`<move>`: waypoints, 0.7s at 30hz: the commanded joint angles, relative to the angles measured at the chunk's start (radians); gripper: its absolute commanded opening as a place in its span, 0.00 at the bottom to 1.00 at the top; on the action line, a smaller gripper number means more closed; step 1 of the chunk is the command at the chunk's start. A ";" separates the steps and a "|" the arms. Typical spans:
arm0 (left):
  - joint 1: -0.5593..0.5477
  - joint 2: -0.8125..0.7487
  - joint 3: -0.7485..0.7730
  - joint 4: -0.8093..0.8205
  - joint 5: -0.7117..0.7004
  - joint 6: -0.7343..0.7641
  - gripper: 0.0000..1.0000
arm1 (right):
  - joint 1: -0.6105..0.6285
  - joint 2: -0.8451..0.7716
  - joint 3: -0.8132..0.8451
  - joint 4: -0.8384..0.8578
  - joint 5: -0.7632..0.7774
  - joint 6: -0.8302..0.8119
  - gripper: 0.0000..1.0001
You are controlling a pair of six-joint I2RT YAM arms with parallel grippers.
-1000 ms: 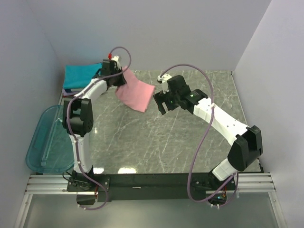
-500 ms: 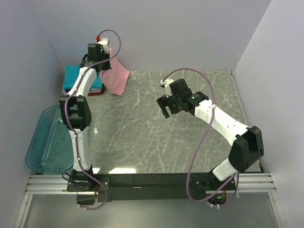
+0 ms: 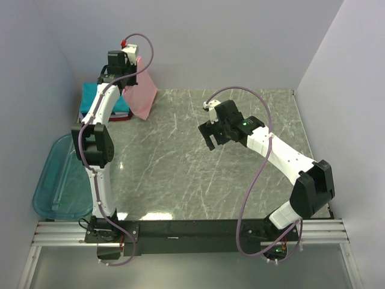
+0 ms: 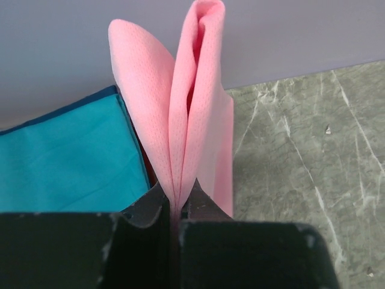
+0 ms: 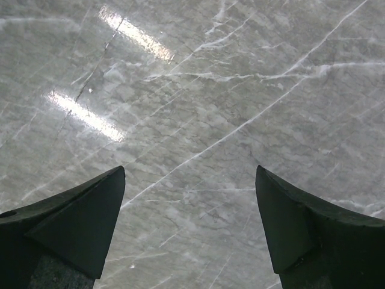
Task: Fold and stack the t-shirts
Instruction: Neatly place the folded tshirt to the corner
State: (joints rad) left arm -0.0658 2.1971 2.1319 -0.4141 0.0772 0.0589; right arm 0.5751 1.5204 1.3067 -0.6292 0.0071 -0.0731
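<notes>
The left gripper (image 4: 174,208) is shut tight on a pinched fold of the light pink t-shirt (image 4: 187,114). The cloth is gathered between the two dark fingers (image 4: 147,209) and rises from them in doubled layers. From above, this shirt (image 3: 143,96) is seen lifted off the marble table (image 3: 180,174) at its far left corner, hanging close to the back wall (image 3: 210,42).

Just beside it a folded teal t-shirt (image 4: 66,162) lies flat as the top layer of a stack (image 3: 108,111). Red and white edges are visible beneath the teal, but the number of shirts under it cannot be counted.

The fingers of the right gripper (image 5: 189,174) are spread wide, and only veined marble is seen between them. It is held above the middle of the table, well apart from the shirts.

One container is in view: a translucent blue plastic bin (image 3: 57,180), set off the table's left edge beside the left arm. Its contents cannot be made out.

Counted: two grippers, one pink shirt, one teal shirt, one stack, one bin.
</notes>
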 commanded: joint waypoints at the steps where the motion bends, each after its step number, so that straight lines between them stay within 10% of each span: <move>1: 0.003 -0.117 0.042 0.023 -0.005 0.016 0.00 | -0.006 -0.045 0.017 0.005 0.007 -0.001 0.95; 21: 0.003 -0.165 0.125 -0.038 -0.014 -0.022 0.00 | -0.006 -0.046 0.019 -0.003 0.008 -0.001 0.96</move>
State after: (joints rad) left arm -0.0658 2.1136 2.2009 -0.4713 0.0772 0.0410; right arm 0.5747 1.5204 1.3067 -0.6300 0.0074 -0.0727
